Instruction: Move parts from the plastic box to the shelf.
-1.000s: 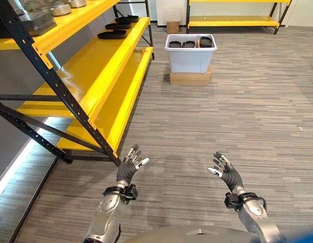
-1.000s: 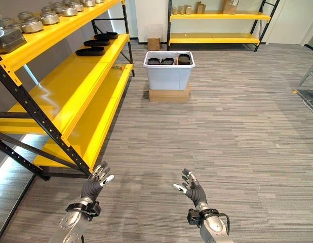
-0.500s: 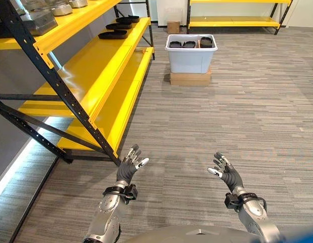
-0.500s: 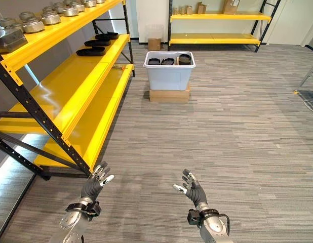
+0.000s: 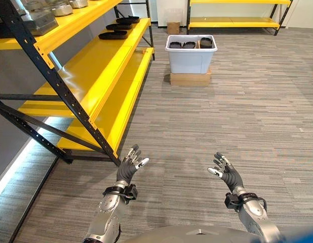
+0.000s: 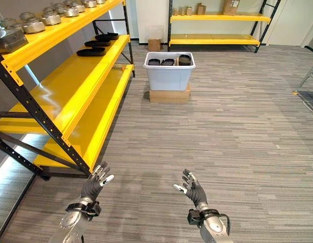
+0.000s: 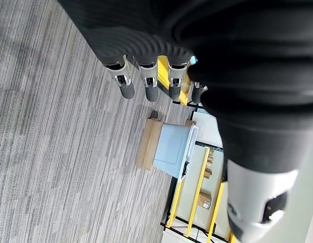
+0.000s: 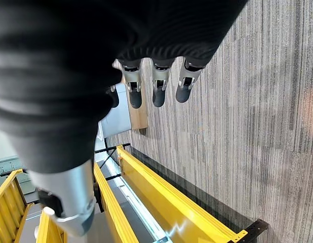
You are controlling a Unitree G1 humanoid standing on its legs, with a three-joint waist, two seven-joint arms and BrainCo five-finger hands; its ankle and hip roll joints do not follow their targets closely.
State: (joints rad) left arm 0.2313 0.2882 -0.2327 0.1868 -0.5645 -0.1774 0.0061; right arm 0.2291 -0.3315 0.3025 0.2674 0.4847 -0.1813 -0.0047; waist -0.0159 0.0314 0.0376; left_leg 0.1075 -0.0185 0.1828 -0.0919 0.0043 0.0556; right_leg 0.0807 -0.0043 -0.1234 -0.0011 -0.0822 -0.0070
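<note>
Both my left hand [image 5: 130, 167] and right hand [image 5: 226, 173] hang empty, fingers spread, at lower frame. Parts [image 5: 189, 44] sit in the plastic box [image 5: 191, 59], upper centre. They look rigid, dark, shallow; I'd grip their rims. Shelf [image 5: 95, 66] at left.

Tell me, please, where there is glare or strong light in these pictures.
Left eye view: a bright reflection on the middle yellow shelf, and a light strip along the floor under the rack. Right eye view: the same sheen on that shelf. Left wrist view: even light, no glare. Right wrist view: the light strip and a sheen on the yellow shelf.
</note>
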